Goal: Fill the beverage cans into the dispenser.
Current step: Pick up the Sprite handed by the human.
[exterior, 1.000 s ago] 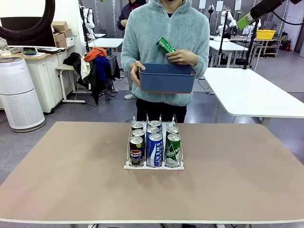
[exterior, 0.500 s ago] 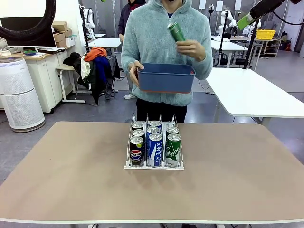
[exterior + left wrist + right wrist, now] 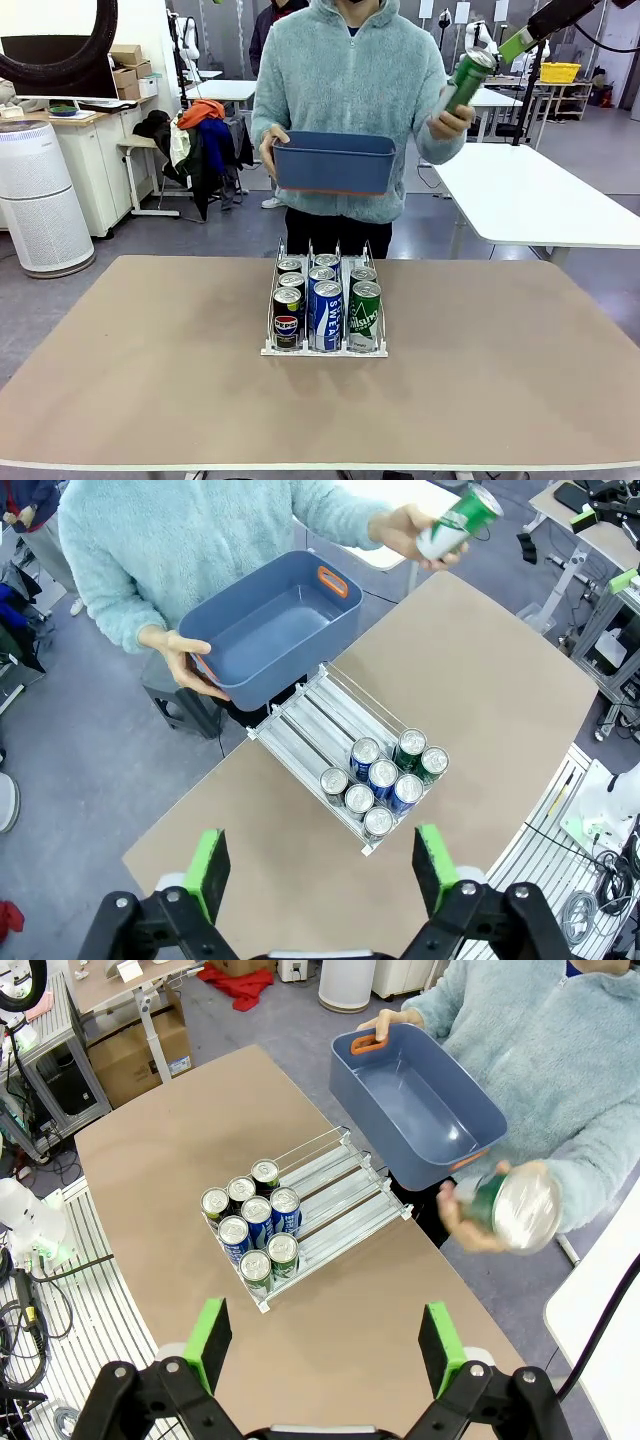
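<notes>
Left jaws (image 3: 320, 865): I am hovering high over the desk (image 3: 150, 380) with my green pads spread wide, gripping nothing.
Blue bin (image 3: 333, 163): the person at the far side is holding it in one hand (image 3: 268, 156), above the desk's far edge; from my wrist views it is looking bare inside.
Dispenser (image 3: 324, 350): it is sitting mid-desk, three lanes side by side.
Cans in dispenser (image 3: 326, 300): they are standing upright toward my end, black in the left lane, blue-and-white in the middle, green on the right.
Green can (image 3: 466, 80): the person's other hand (image 3: 447, 118) is lifting it, tilted, beside the bin.
Right jaws (image 3: 322, 1345): I am hanging wide apart too, holding nothing.
</notes>
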You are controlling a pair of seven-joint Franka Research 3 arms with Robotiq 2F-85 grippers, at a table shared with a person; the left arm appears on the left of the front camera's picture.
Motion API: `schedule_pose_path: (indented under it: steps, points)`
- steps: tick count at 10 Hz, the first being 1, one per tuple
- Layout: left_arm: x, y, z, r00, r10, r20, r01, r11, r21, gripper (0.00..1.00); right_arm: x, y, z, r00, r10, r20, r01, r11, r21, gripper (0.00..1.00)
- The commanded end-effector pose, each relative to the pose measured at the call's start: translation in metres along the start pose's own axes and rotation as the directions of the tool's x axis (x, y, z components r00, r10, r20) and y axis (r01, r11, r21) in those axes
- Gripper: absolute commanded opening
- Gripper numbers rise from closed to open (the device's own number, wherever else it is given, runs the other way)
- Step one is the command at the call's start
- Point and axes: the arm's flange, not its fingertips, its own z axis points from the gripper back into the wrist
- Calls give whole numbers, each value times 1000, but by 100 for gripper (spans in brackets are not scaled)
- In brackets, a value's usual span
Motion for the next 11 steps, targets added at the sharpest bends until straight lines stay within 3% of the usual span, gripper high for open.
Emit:
schedule_pose_path:
  steps: [1,11]
  points:
    - [-1,1,1,1000,2,1,-2,1000,2,97,-1,1,0,1000,-1,-1,1,1000,2,100]
    - [-1,1,1,1000,2,1,-2,1000,2,97,-1,1,0,1000,-1,-1,1,1000,2,100]
